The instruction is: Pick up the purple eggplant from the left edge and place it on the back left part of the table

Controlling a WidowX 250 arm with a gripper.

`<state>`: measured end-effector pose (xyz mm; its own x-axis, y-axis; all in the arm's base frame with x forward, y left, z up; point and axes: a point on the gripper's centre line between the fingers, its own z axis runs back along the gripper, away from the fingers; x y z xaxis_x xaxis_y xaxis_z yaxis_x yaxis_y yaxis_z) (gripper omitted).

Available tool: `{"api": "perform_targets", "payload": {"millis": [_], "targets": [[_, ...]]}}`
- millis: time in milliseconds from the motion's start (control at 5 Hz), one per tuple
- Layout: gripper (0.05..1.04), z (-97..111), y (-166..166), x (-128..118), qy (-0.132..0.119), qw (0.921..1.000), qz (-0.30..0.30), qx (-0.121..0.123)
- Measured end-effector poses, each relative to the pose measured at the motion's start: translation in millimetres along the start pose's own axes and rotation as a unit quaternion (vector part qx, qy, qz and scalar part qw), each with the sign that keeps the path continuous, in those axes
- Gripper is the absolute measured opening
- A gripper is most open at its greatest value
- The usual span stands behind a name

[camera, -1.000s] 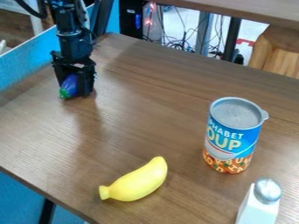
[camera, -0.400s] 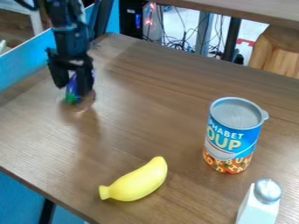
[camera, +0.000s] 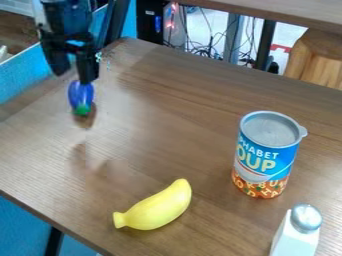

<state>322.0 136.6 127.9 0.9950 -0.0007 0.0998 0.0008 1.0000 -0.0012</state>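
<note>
My black gripper (camera: 72,74) hangs at the upper left of the camera view, its two fingers spread with nothing between them. Just below its right finger is a purple toy eggplant (camera: 81,95) with a green end pointing toward the camera, lying on the brown wooden table (camera: 153,130). Whether that finger still touches the eggplant, I cannot tell.
A yellow banana (camera: 155,206) lies near the front edge. The blue soup can (camera: 264,155) stands upright at the right, with a white shaker with a metal top (camera: 298,232) at the lower right corner. A blue panel (camera: 27,72) borders the table's left side.
The fingers have opened and let go of the eggplant, which was held between them earlier. My gripper has risen and shifted a little left, while the eggplant rests on the table.
</note>
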Motion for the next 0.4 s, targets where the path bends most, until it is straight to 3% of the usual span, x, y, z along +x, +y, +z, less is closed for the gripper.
{"api": "perform_targets", "payload": {"millis": [400], "targets": [[1.001, 10.0, -74.7, -24.6, -0.002, 0.9932, -0.116, -0.001]]}}
